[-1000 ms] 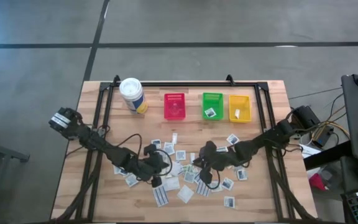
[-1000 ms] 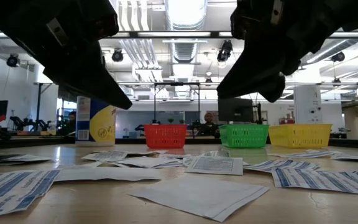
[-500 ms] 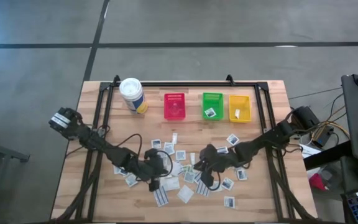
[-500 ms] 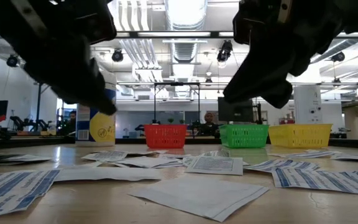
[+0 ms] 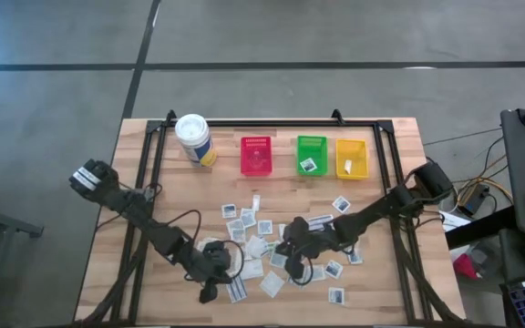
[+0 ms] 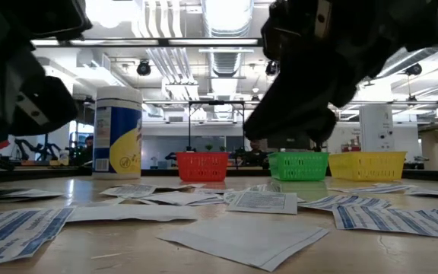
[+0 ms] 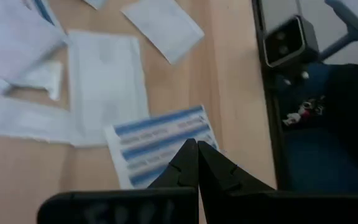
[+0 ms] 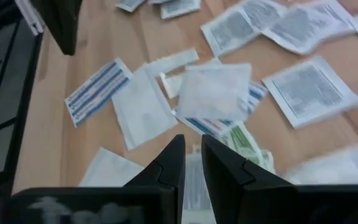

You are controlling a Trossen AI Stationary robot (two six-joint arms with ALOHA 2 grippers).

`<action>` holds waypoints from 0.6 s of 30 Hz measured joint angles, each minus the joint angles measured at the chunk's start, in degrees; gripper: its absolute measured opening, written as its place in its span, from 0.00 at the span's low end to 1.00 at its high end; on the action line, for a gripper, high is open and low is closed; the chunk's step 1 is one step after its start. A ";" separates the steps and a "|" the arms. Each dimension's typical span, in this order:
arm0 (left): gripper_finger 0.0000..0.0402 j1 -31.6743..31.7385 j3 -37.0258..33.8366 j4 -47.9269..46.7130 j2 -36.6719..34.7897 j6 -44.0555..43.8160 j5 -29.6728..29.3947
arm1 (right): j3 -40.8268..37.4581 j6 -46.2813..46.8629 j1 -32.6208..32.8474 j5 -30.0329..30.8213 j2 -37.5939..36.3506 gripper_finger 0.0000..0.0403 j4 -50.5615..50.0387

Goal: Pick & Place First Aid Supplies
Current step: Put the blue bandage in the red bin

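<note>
Left fingers: the left gripper (image 7: 197,163) is seen pressed fully together, nothing between the tips, above a blue-striped packet (image 7: 161,144).
Right fingers: the right gripper (image 8: 192,160) is parted by a narrow gap; a white packet is seen between the tips, which hang over overlapping packets (image 8: 211,94).
Landmark: the red bin (image 5: 255,155) at the table's far side is taken as reference.
Left gripper place: near-left of the red bin, well apart from it, by the table's near edge (image 5: 210,292).
Right gripper place: near-right of the red bin, over the scatter (image 5: 292,260).
Red bin: looks empty.
Green bin (image 5: 311,154): just right of the red bin; one dark-printed white packet is held.
Yellow bin (image 5: 351,157): right of the green bin; one small white packet is held.
First aid supplies (image 5: 261,248): many small flat white packets, square or oblong, some blue-striped, are spread on the wood nearward of the red bin.
Canister (image 5: 193,138): white with yellow label, upright, left of the red bin.
</note>
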 joint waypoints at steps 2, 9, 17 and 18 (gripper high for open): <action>0.00 -0.32 -0.36 0.06 0.00 -1.35 -0.59 | 0.67 -1.30 -0.02 -0.03 0.03 0.13 -0.21; 0.00 -0.77 -1.09 1.71 2.03 -4.07 -1.80 | 2.70 -1.53 -0.95 -0.18 0.12 0.13 -0.08; 0.00 -0.92 -1.16 4.07 5.91 -4.33 -1.68 | 2.60 -1.93 -1.38 -0.20 0.16 0.13 -0.49; 0.00 -0.92 -1.18 4.05 5.99 -4.50 -1.49 | 2.60 -2.00 -1.38 -0.20 0.16 0.13 -0.52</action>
